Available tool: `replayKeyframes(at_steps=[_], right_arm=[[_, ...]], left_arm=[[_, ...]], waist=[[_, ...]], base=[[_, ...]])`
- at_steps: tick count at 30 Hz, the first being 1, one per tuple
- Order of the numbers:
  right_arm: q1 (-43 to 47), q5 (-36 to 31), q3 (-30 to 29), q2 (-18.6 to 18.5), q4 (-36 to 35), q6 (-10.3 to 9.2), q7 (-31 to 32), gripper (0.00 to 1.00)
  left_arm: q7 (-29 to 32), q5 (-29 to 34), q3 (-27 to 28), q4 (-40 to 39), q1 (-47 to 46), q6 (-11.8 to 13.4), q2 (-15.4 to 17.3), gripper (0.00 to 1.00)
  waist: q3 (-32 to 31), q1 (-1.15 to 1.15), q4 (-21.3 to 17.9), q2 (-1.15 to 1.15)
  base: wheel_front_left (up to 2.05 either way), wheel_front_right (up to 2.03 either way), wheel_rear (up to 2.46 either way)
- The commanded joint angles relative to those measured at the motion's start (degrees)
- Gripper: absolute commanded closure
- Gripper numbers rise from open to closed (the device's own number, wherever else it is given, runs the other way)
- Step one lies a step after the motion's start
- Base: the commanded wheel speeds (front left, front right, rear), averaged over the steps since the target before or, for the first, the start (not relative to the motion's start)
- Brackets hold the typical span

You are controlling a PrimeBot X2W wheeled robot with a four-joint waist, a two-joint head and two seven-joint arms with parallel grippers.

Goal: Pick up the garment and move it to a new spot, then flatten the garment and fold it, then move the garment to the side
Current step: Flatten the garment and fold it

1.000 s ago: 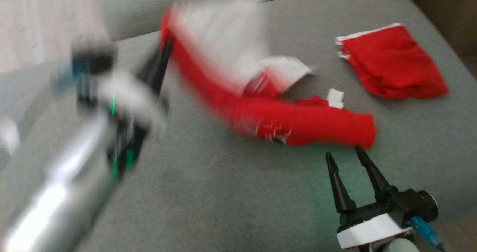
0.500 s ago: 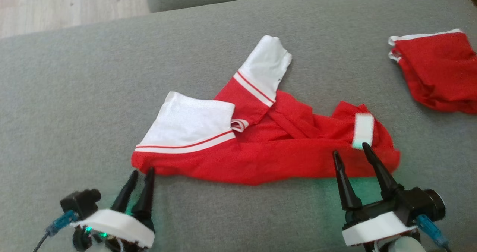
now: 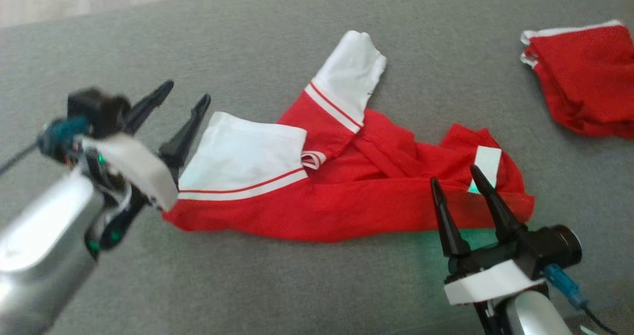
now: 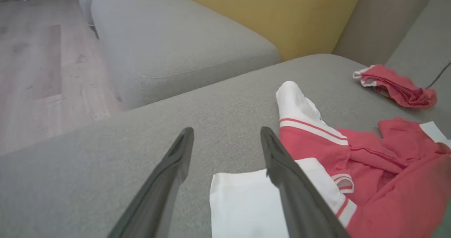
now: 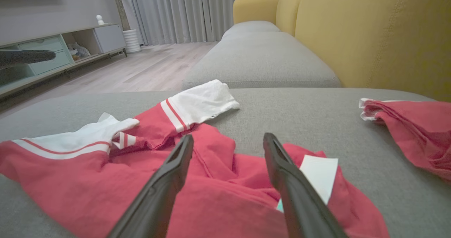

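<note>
The garment (image 3: 346,201), red with white panels and stripes, lies crumpled and stretched out on the grey sofa cushion (image 3: 247,285). One white sleeve end (image 3: 351,67) points away from me. My left gripper (image 3: 188,89) is open just left of the garment's white panel (image 4: 243,202), with nothing between its fingers (image 4: 169,174). My right gripper (image 3: 453,174) is open over the garment's right end, beside a white label (image 3: 488,161). In the right wrist view its fingers (image 5: 165,181) hover over red fabric (image 5: 105,181); I cannot tell whether they touch it.
A second red garment (image 3: 584,77) with white trim lies folded at the far right of the cushion. Behind it rises a yellow backrest (image 5: 370,37). Another grey cushion (image 4: 176,44) sits beyond a gap, with wooden floor (image 4: 42,65) to the left.
The left gripper has laid the garment down, let go of its left end, opened wide and lifted away to the left. The right gripper stays open. The head camera has shifted.
</note>
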Motion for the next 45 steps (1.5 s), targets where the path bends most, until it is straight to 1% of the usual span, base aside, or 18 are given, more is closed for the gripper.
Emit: replayKeyframes(at_steps=[1,4,8,12,18,19,20,21,22,24,27,30,31,32,35,37,40,45], right_arm=[[-1.56,-0.11,1.48,-0.29,-1.52,-0.04,-0.14,0.0],[-2.29,0.4,1.75,-0.29,-1.51,-0.04,-0.14,0.0],[-2.79,1.07,1.91,-0.29,-1.6,-0.04,-0.14,0.0],[-3.16,1.57,2.04,-0.29,-1.63,-0.04,-0.14,0.0],[-3.63,1.98,2.04,-0.29,-1.78,-0.04,-0.14,0.0],[-3.67,1.97,2.05,-0.29,-1.78,-0.04,-0.14,0.0],[-3.69,1.97,2.02,-0.29,-1.77,-0.04,-0.14,0.0],[-3.71,1.94,1.98,-0.29,-1.77,-0.04,-0.14,0.0],[-3.7,1.91,1.93,-0.29,-1.77,-0.04,-0.14,0.0],[-3.62,1.8,1.81,-0.29,-1.78,-0.04,-0.14,0.0],[-3.21,1.57,1.36,-0.29,-1.66,-0.04,-0.14,0.0],[-2.38,2.22,-0.03,-0.29,-1.25,-0.04,-0.14,0.0],[-2.38,2.22,-0.03,-0.29,-1.25,-0.04,-0.14,0.0],[-1.57,3.25,-1.36,-0.29,-1.48,-0.04,-0.14,0.0],[-0.43,4.64,-2.71,-0.29,-2.15,-0.04,-0.14,0.0],[1.86,6.07,-4.47,-0.56,-3.35,-0.04,-0.14,0.0],[3.7,7.51,-5.29,-2.65,-3.18,-0.04,-0.14,0.0],[3.61,16.05,-4.62,-6.47,0.14,-0.04,-0.14,0.0]], left_arm=[[2.55,0.29,1.58,0.38,-4.01,-1.37,2.46,0.0],[9.44,0.01,-0.74,4.58,-8.34,-4.1,2.14,0.0],[15.14,0.3,-3.38,10.47,-11.3,-5.84,2.34,0.0],[17.08,-0.87,-4.7,14.67,-12.21,-6.89,2.29,0.0],[16.53,-1.05,-6.66,18.49,-12.91,-7.47,2.09,0.0],[16.31,-1.12,-6.99,18.85,-13.01,-7.52,2.05,0.08],[16.09,-1.12,-7.41,19.12,-13.12,-7.56,2.04,0.37],[15.79,-1.08,-7.83,19.32,-13.27,-7.59,2.06,0.71],[15.44,-1.1,-8.29,19.4,-13.4,-7.61,2.06,1.0],[14.08,-0.99,-9.28,18.92,-13.79,-7.64,2.2,1.0],[9.74,0.67,-9.9,18.3,-15.09,-7.65,3.11,1.0],[4.97,2.14,-9.53,17.39,-16.11,-7.65,3.85,1.0],[4.97,2.14,-9.53,17.39,-16.11,-7.65,3.85,1.0],[2.16,3.28,-9.2,16.37,-16.62,-7.66,4.4,1.0],[-0.39,4.19,-8.69,15.03,-16.61,-7.28,5.22,1.0],[-3.17,5.07,-7.86,11.64,-15.73,-5.6,6.91,1.0],[-4.49,5.29,-7.1,7.24,-14.05,-3.22,9.08,1.0],[-5.0,5.32,-6.43,0.46,-11.39,0.2,12.25,1.0]], waist=[[1.35,-0.01,-1.68,0.0],[2.49,-0.01,-3.57,0.0],[3.75,-0.01,-5.8,0.0],[4.66,-0.01,-7.32,0.0],[5.33,-0.01,-8.05,0.0],[5.37,-0.01,-8.09,0.0],[5.41,-0.01,-8.12,0.0],[5.44,-0.01,-8.14,0.0],[5.47,-0.01,-8.13,0.0],[5.52,-0.01,-8.05,0.0],[5.56,-0.01,-7.84,0.0],[5.54,-0.01,-7.37,0.0],[5.54,-0.01,-7.37,0.0],[5.51,-0.01,-6.85,0.0],[5.35,-0.01,-6.64,0.0],[5.1,-0.01,-6.4,0.0],[4.76,-0.01,-6.2,0.0],[4.25,-0.01,-5.36,0.0]], base=[[0.0,0.0,0.0],[0.0,0.0,0.0],[0.0,0.0,0.0],[0.0,0.0,0.0],[0.0,0.0,0.0],[0.0,0.0,0.0],[0.0,0.0,0.0],[0.0,0.0,0.0],[0.0,0.0,0.0],[0.0,0.0,0.0],[0.0,0.0,0.0],[0.0,0.0,0.0],[0.0,0.0,0.0],[0.0,0.0,0.0],[0.0,0.0,0.0],[0.0,0.0,0.0],[0.0,0.0,0.0],[0.0,0.0,0.0]])
